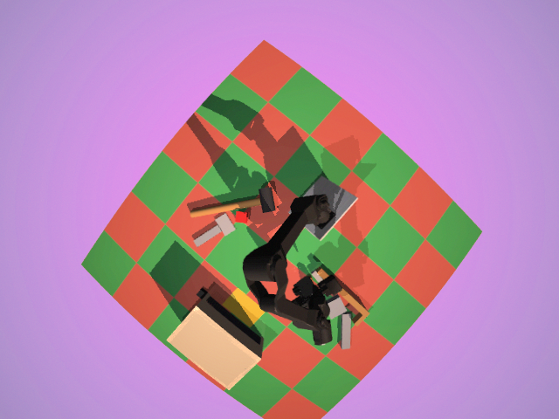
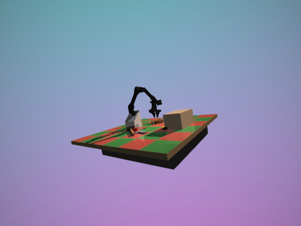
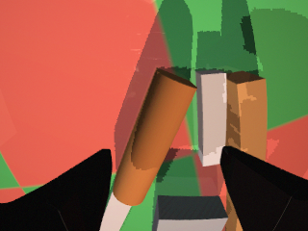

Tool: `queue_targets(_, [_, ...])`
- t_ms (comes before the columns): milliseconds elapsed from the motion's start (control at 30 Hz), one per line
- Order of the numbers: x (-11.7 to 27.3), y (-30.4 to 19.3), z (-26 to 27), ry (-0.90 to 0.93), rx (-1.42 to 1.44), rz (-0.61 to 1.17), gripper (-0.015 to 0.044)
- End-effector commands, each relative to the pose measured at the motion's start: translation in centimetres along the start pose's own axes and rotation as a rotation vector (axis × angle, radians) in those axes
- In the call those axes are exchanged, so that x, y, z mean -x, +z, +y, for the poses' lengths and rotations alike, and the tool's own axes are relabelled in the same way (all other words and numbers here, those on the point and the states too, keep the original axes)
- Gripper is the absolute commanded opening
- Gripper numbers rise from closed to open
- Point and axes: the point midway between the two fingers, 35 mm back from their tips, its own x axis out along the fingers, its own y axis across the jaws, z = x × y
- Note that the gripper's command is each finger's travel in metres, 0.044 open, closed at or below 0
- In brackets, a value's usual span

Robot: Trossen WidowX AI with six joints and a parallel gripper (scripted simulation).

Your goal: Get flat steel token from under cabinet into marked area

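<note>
Black pincer fingers stand open, apparently above an orange-handled tool, cut off below.

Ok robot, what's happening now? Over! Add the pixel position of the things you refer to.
Hand [image 2: 155, 117] [image 3: 167, 157] open, nothing held. Yellow area [image 1: 244, 306] partly showing before cabinet [image 1: 214, 346] [image 2: 178, 119]. Token not visible. Orange-handled tool [image 3: 156, 137] below hand.

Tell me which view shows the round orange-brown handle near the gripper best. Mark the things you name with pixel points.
The wrist view: the round orange-brown wooden-looking handle [image 3: 156, 137] lies large and nearly whole there, with its pale shaft emerging below. The top view shows no clear sight of it beneath the black arm [image 1: 288, 234]; the exterior view shows only small, indistinct brown shapes there.
</note>
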Motion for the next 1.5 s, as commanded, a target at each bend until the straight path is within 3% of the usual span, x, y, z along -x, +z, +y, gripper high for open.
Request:
queue_targets(0, [0.04, -0.03, -0.02, -0.004, 0.039, 0.002, 0.0270])
queue_targets(1467, [0.04, 0.00, 0.00, -0.003, 0.384, 0.002, 0.0270])
